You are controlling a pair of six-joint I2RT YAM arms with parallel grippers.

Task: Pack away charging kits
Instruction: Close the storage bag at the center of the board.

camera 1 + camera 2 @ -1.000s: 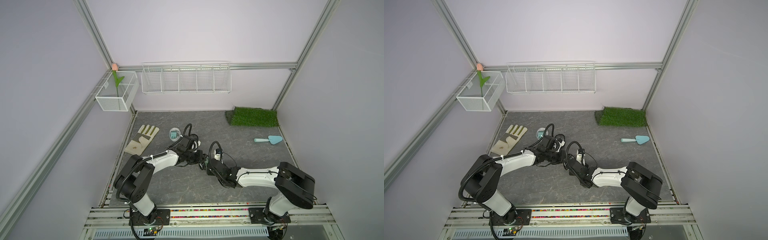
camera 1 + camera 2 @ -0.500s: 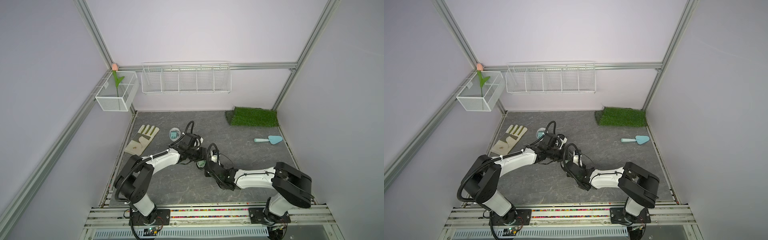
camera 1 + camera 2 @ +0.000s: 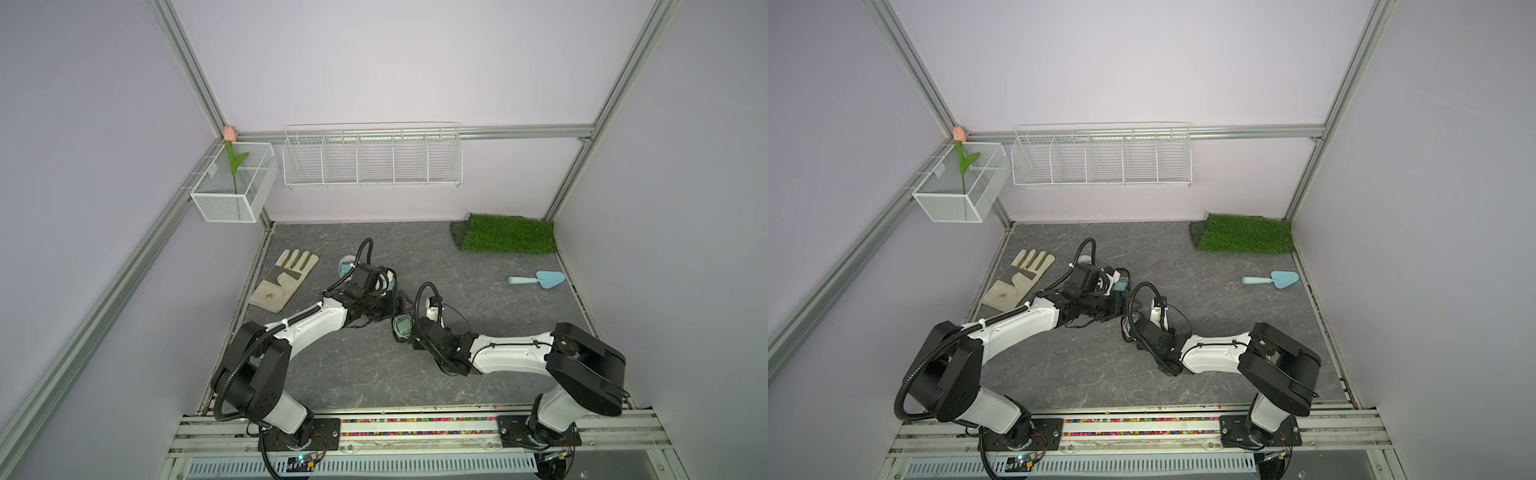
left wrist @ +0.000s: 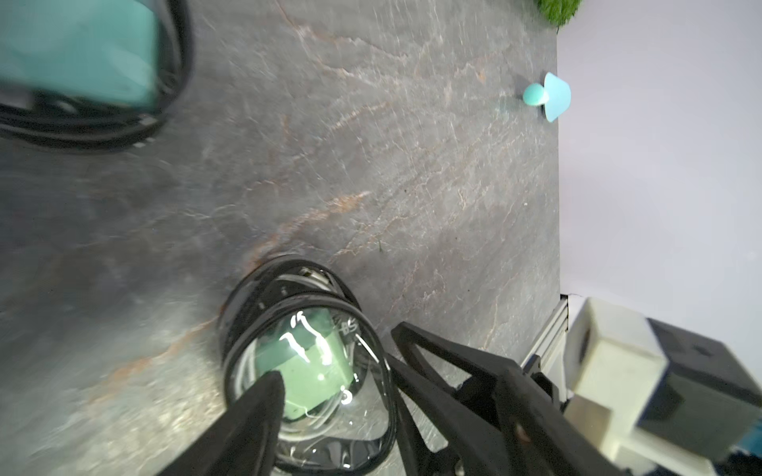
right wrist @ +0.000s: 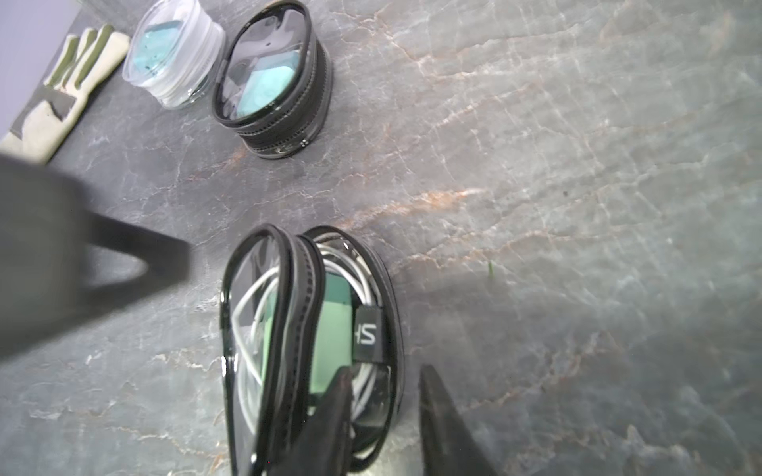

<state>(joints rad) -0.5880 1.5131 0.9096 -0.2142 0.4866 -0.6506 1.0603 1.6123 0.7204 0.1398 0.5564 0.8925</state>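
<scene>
A black-rimmed round case (image 3: 402,326) stands on edge on the floor between both grippers. Inside it I see a green charger block (image 5: 332,329) and a coiled white cable (image 5: 255,296). My left gripper (image 4: 334,354) is open, its fingers standing wide on either side of the case (image 4: 305,362). My right gripper (image 5: 386,371) is open a little, with the case's rim between its tips and a gap beside one finger. Farther back, a second black-rimmed case (image 5: 272,82) and a white-rimmed case (image 5: 173,57) each hold a teal block.
A work glove (image 3: 286,282) lies at the left edge of the grey floor. A light-blue trowel (image 3: 538,279) lies at the right and a grass mat (image 3: 507,233) at the back right. A wire rack (image 3: 372,156) and a mesh box (image 3: 232,183) hang on the walls.
Both grippers were shut a second ago. The left one opened first and wider, and the right one has just parted its jaws. The case now rests on the floor between them.
</scene>
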